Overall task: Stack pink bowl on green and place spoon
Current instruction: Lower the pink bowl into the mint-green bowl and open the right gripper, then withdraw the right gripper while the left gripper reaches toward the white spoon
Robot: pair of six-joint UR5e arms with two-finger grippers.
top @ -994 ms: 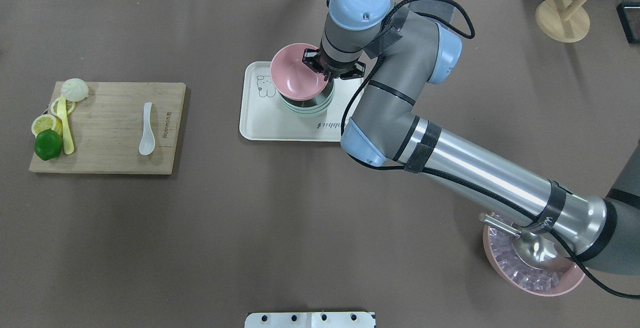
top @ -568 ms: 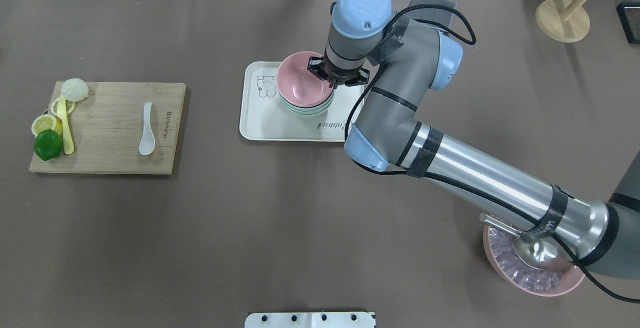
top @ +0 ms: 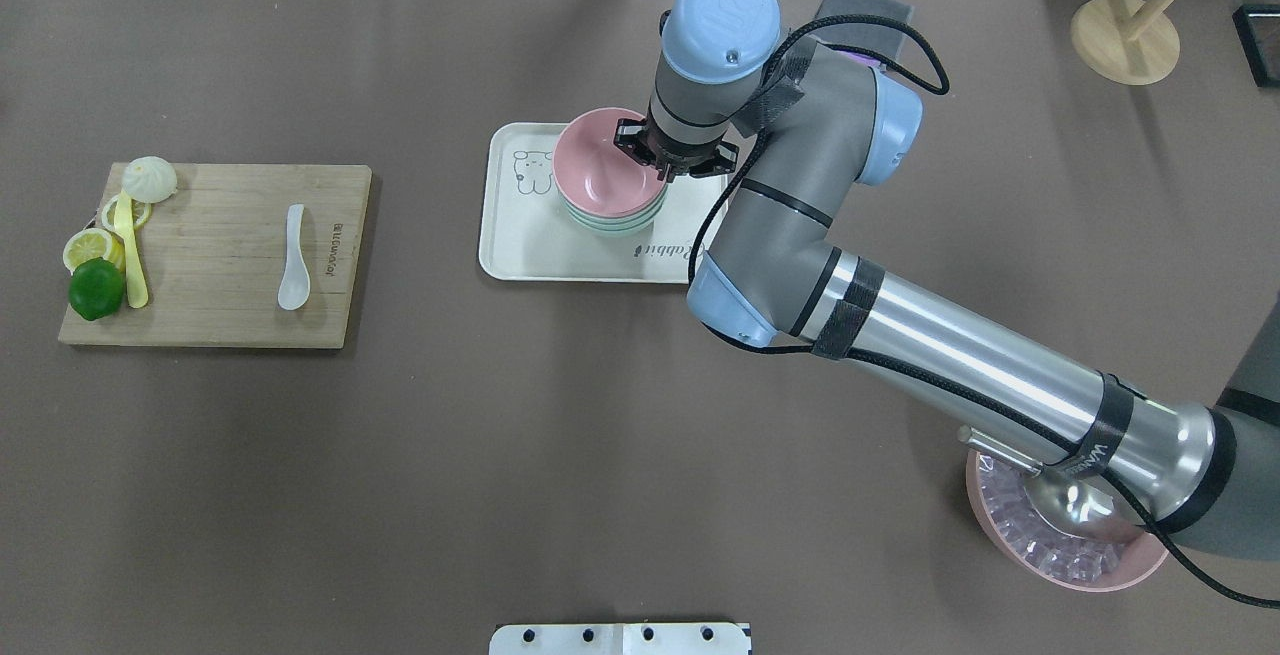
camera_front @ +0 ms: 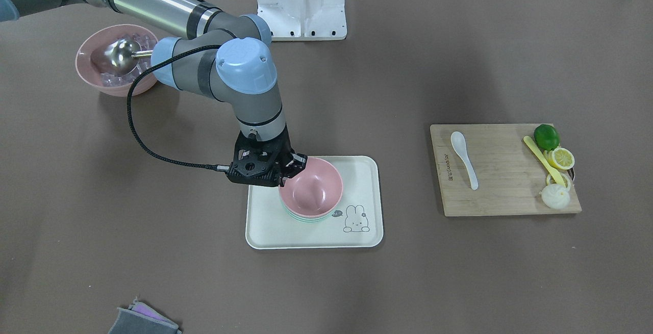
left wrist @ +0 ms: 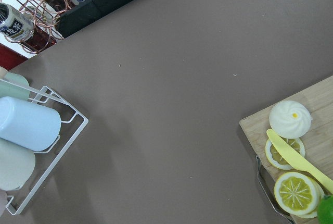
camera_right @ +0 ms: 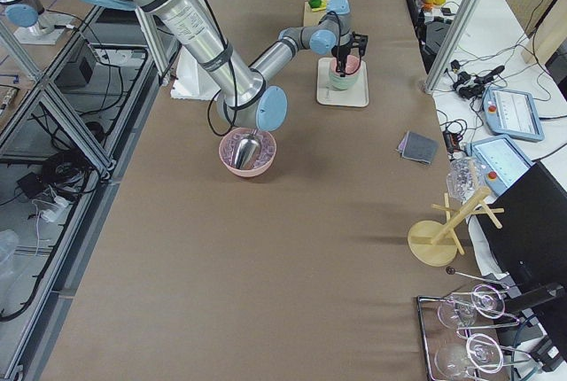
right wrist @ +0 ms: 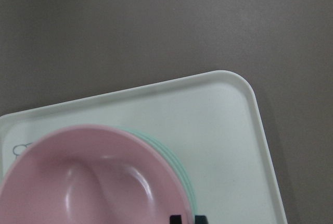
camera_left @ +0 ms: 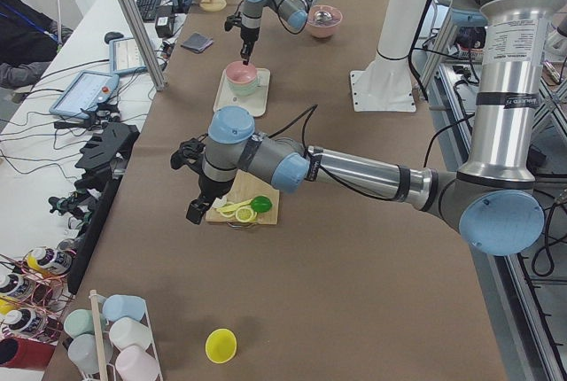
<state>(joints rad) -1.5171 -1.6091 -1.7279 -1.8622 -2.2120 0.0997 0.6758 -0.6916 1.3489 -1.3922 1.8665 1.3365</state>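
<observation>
Overhead exterior view is showing the pink bowl [top: 605, 170] sitting nested on top of the green bowl [top: 612, 224], so only a thin green edge is peeking out underneath. Both are sitting on the white tray [top: 530, 245] with the little bunny drawing, roughly in its middle. The right gripper [top: 667, 163] is coming straight down on the right side of the pink bowl, and its jaws are pinching the bowl's rim, one finger inside and one outside as far as I can make out.

The white spoon [top: 293, 260] is lying flat on the wooden cutting board [top: 220, 315], well off to the left of the tray, with nothing touching it. On the board's left end a lime [top: 96, 288], some lemon slices [top: 85, 247], a yellow knife [top: 130, 255] and a steamed bun [top: 150, 178] are lying bunched together.

The left gripper [camera_left: 193, 213] is hanging just past that end of the board, only showing in the side view, so I can't tell whether its jaws are apart or closed.
</observation>
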